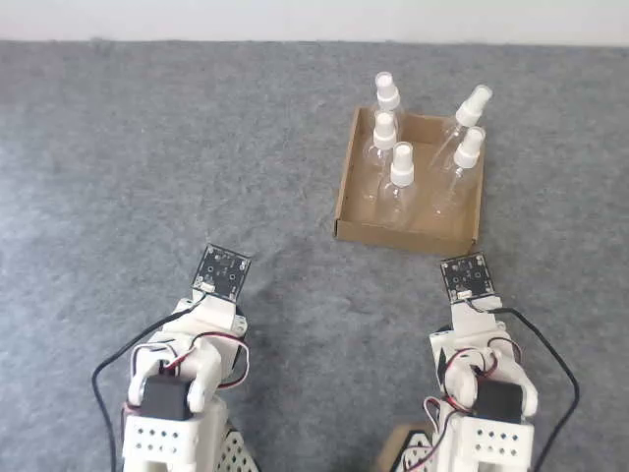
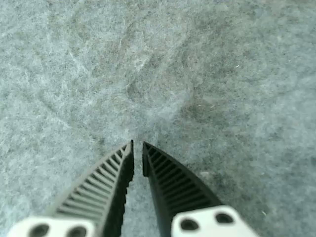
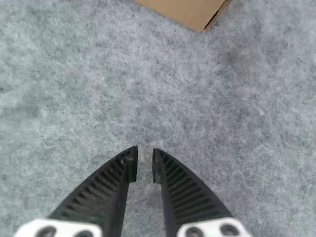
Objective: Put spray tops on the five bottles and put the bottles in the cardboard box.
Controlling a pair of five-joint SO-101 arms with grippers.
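Bottles of clear plastic (image 1: 396,197), five of them, each capped with a white spray top (image 1: 469,147), stand together inside the shallow brown cardboard box (image 1: 407,239). From my seat, the box sits out ahead of my right arm (image 1: 484,379), a little over toward the left arm's side, with bare grey felt mat (image 1: 147,147) between the two. My right gripper (image 3: 144,150) points down at that mat; its ribbed black jaws are drawn together to a thin slit and carry nothing. One corner of the box (image 3: 187,12) shows beyond its fingertips, clearly apart from them. My left arm (image 1: 187,364) is pulled in beside the right one, and from it the box and bottles lie well apart, forward and across to the right arm's side. My left gripper (image 2: 138,144) also hangs over plain mat, its jaws closed to a narrow gap at the tips and empty. Neither gripper touches the box or any bottle.
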